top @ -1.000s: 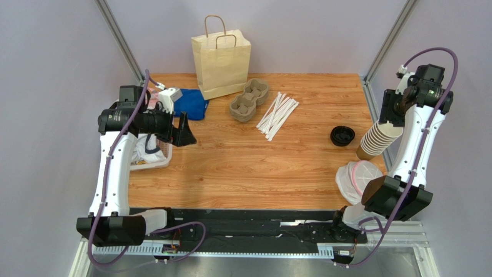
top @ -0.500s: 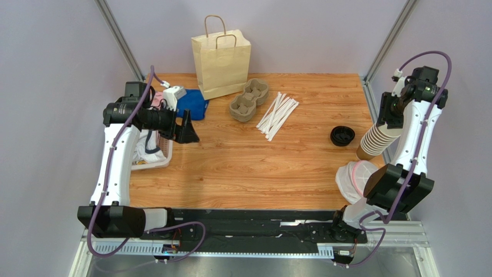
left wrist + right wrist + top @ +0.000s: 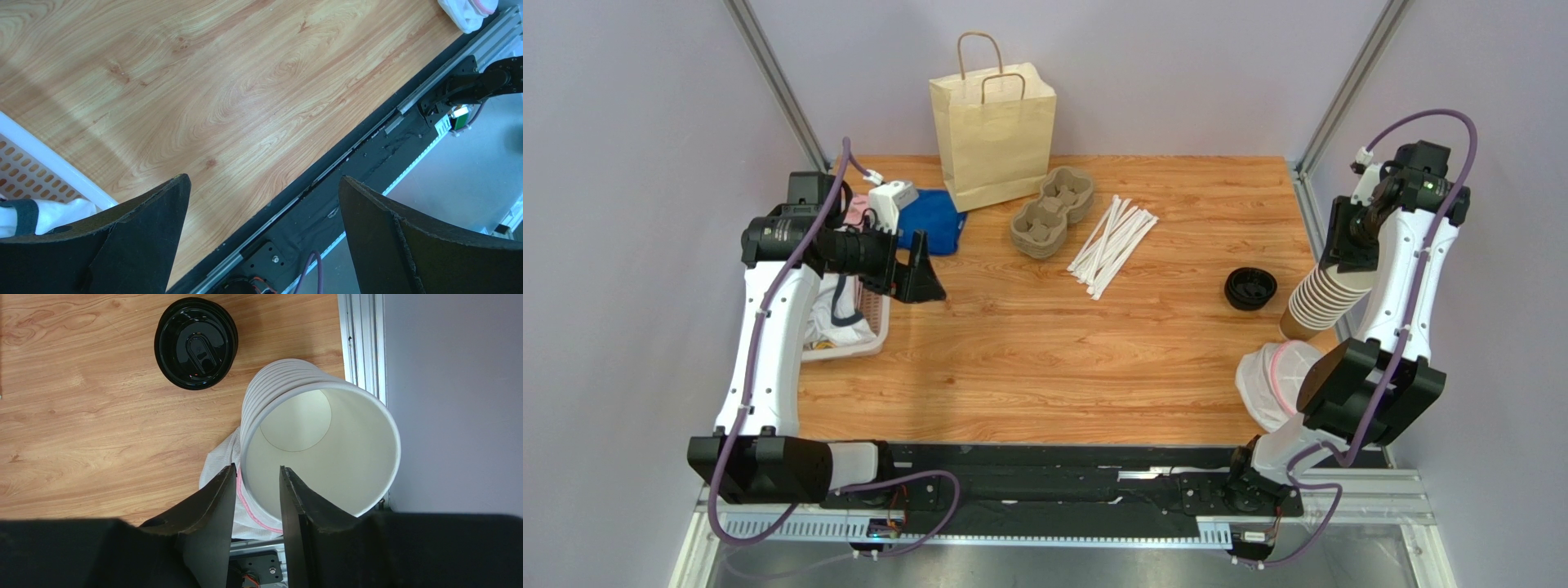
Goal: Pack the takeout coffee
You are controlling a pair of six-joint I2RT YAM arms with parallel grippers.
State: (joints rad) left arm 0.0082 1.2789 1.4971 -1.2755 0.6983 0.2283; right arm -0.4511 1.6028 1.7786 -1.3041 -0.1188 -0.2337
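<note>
pale walls (image 3: 646, 123) ring wood-grain table (image 3: 1038, 355); left hand (image 3: 264, 179) gapes wide, right hand (image 3: 258, 468) straddles cup stack (image 3: 319, 441) rim, grip unclear.

I had the left arm (image 3: 768, 343) raised from its base and bent at the elbow. The left gripper (image 3: 264, 179) pointed sideways toward the other arm, jaws spread wide. The right arm (image 3: 1409, 288) stood tall, with the right gripper (image 3: 258, 470) aimed downward and its fingers (image 3: 212, 508) parted by a narrow gap.

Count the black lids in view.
1: the black lid lies on the table, just left of the cup stack in the top view. More could be nested under it.
</note>
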